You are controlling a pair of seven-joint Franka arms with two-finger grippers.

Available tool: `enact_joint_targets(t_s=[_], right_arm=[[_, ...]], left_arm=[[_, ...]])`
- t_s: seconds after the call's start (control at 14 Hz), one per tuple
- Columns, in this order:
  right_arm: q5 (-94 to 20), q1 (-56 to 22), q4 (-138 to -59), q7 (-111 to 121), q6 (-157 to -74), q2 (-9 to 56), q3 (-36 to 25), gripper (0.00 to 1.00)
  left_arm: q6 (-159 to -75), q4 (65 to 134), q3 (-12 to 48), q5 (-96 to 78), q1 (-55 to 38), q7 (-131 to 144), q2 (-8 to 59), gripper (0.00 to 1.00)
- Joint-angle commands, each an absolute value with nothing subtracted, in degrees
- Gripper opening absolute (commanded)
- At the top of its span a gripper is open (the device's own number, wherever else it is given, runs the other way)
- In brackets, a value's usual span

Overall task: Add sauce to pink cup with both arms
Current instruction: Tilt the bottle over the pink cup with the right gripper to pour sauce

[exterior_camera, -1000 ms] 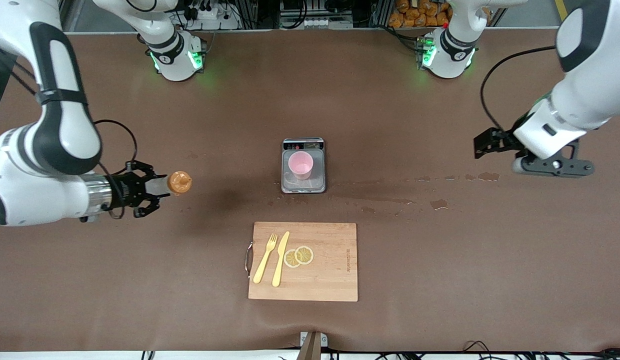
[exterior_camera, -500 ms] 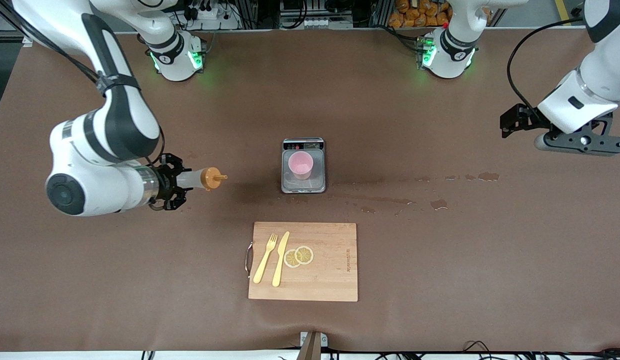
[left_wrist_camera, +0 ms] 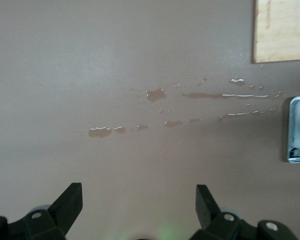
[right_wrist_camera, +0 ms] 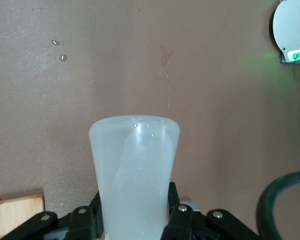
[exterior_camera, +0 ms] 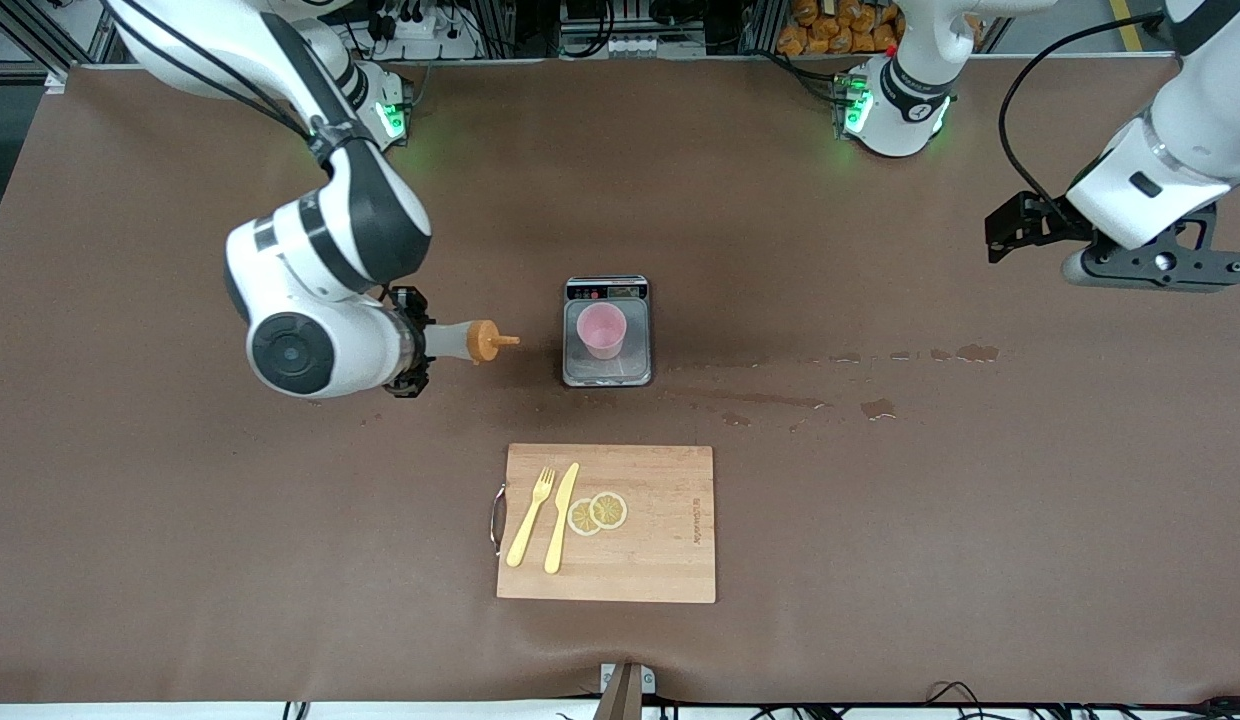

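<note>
While right gripper (exterior_camera: 418, 342) grips sauce (exterior_camera: 470, 341), bottle base hidden; left gripper (left_wrist_camera: 139, 207) agape.

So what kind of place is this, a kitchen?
Probably a robot lab set up like a kitchen: two robot arms bolted to a brown table, a pink cup on a scale, and a cutting board with cutlery.
</note>
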State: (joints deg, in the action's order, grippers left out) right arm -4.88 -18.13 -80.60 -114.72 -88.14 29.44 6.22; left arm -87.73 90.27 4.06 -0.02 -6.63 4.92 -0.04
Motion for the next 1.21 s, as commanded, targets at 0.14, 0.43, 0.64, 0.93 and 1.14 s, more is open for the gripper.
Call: enact_joint_targets(t_s=[0.14, 0.43, 0.64, 0.93, 1.14], right_arm=[[0.2, -21.8, -80.0, -119.7, -87.7, 30.9, 5.8, 0.49], [4.0, -23.9, -80.2, -121.7, -87.5, 32.3, 5.8, 0.49], [7.5, -26.3, -80.2, -124.5, -87.0, 32.9, 5.8, 0.49], [10.3, -28.1, -79.8, -125.1, -81.6, 32.9, 5.6, 0.48], [10.8, -28.3, -79.4, -126.0, -77.2, 32.9, 5.6, 0.46]], left_arm=[[-86.3, 88.4, 4.0, -1.7, -5.5, 6.1, -0.5, 1.00], [-86.3, 88.6, 4.3, -1.7, -5.4, 9.1, -0.4, 1.00], [-86.3, 88.8, 4.3, -1.6, -5.4, 8.7, -0.4, 1.00], [-86.4, 88.9, 4.3, -1.3, -5.5, 8.3, -0.4, 1.00], [-88.4, 88.9, 4.4, -0.4, -6.0, 8.3, 0.2, 1.00]])
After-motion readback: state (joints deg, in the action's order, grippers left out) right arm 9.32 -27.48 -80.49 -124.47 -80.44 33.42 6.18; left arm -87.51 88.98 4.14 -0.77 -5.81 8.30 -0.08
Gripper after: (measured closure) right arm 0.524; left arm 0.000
